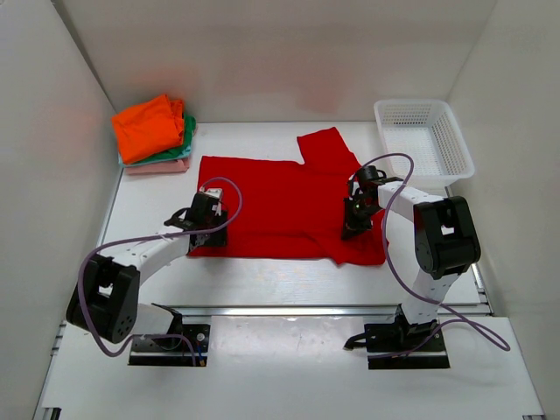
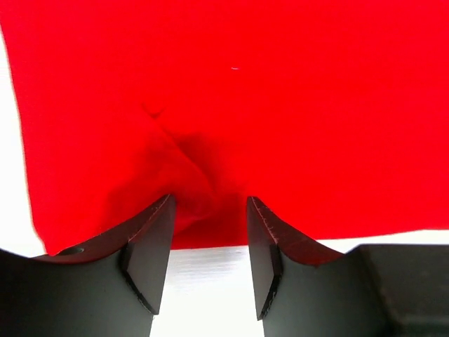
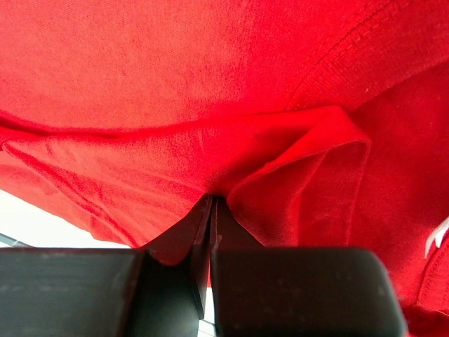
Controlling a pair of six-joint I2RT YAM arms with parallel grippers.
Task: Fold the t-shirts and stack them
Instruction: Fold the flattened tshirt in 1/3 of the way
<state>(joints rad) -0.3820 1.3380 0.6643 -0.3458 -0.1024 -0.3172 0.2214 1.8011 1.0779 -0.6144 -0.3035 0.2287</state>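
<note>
Left gripper (image 2: 210, 205) is half open and empty over the near-left hem of the red shirt (image 1: 271, 197) lying mid-table, right gripper (image 3: 212, 202) pinched shut on a fold, so I'd say mid-fold, and next the left needs to grab that hem.

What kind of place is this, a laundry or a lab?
Likely a robot test booth: white walls enclose a table, a left arm and right arm are bolted at its edge, and a red t-shirt lies spread.
</note>
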